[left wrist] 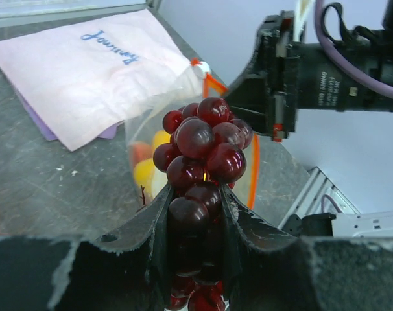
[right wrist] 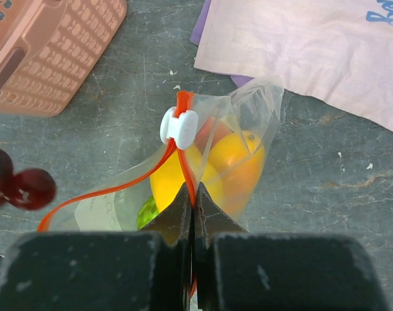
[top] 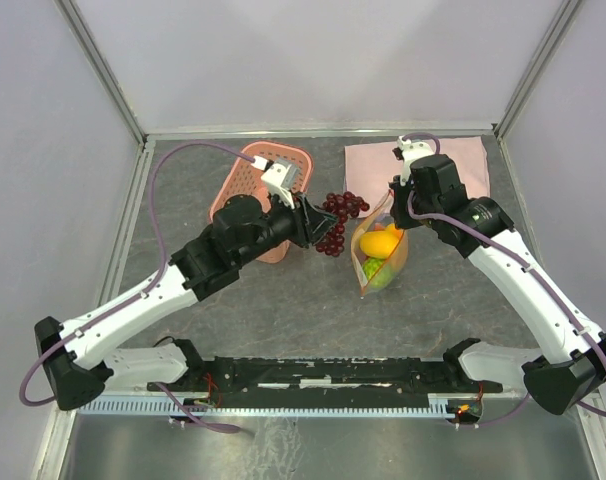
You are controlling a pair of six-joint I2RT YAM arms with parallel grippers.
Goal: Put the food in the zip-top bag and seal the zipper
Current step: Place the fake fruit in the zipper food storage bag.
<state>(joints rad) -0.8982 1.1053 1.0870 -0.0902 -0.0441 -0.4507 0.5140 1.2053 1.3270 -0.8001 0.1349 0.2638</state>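
1. Nearest in the left wrist view, your left jaws stand partly open, clamped on the grapes in front of the zip-top bag.
2. In the right wrist view, your right jaws are pinched shut on the zipper; fruit is inside.
3. From above, the grapes hang just beside the bag on the counter. You're loading. Next, push them through the mouth and let go.

Dark grey mottled tabletop (scuffed, a few white flecks), boxed in by plain pale walls on aluminium frame posts. Brushed metal strip ran along the near edge. Light was even.
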